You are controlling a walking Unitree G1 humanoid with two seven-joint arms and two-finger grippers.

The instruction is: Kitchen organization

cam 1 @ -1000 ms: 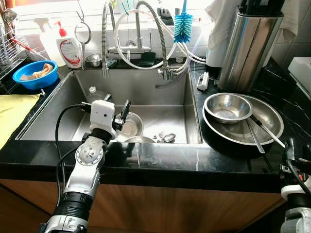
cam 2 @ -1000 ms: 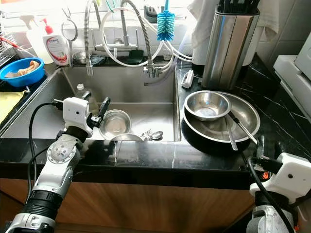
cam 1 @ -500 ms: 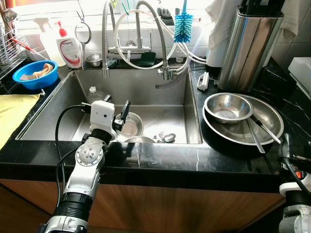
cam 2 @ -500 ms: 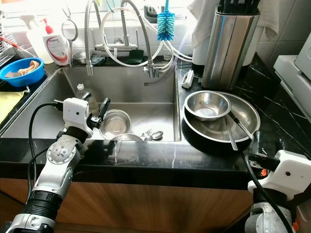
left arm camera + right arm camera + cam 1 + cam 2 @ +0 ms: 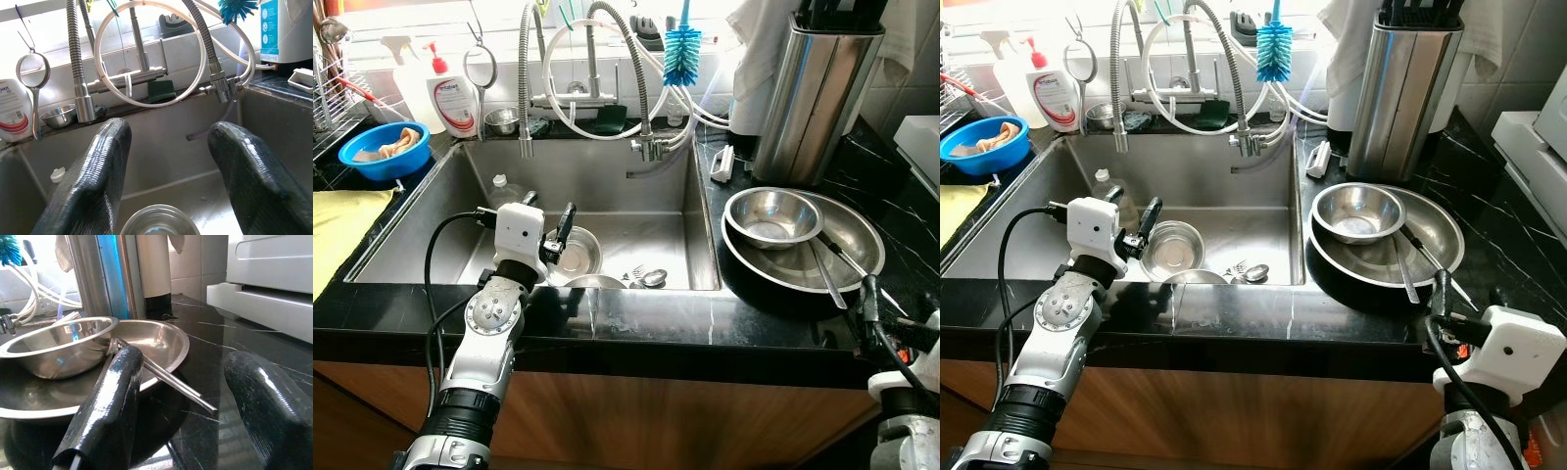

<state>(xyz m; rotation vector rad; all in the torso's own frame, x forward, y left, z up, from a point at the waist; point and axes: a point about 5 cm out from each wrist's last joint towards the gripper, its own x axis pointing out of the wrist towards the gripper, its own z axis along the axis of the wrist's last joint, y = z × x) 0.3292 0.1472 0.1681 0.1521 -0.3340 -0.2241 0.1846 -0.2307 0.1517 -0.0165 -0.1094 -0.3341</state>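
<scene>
A small steel bowl (image 5: 576, 253) lies on the sink (image 5: 675, 211) floor, with a second bowl's rim (image 5: 592, 282) and a spoon (image 5: 651, 278) near the front wall. My left gripper (image 5: 168, 161) hangs open just above and left of that bowl, its fingers (image 5: 566, 220) pointing toward the taps. On the black counter to the right, a small steel bowl (image 5: 771, 217) sits inside a large steel bowl (image 5: 854, 235), with long metal utensils (image 5: 830, 266) leaning on the rim. My right gripper (image 5: 190, 396) is open at the counter's front edge, facing the large bowl (image 5: 161, 340).
Spring taps and white hoses (image 5: 592, 69) arch over the sink's back, beside a blue brush (image 5: 682, 54). A tall steel knife holder (image 5: 818, 93) stands behind the bowls. At left are a soap bottle (image 5: 450, 98), a blue bowl (image 5: 384, 149) and a yellow cloth (image 5: 337, 220). A white appliance (image 5: 1538, 137) stands at right.
My right gripper has moved only slightly, near the large bowl's front rim. The left arm has stayed over the sink.
</scene>
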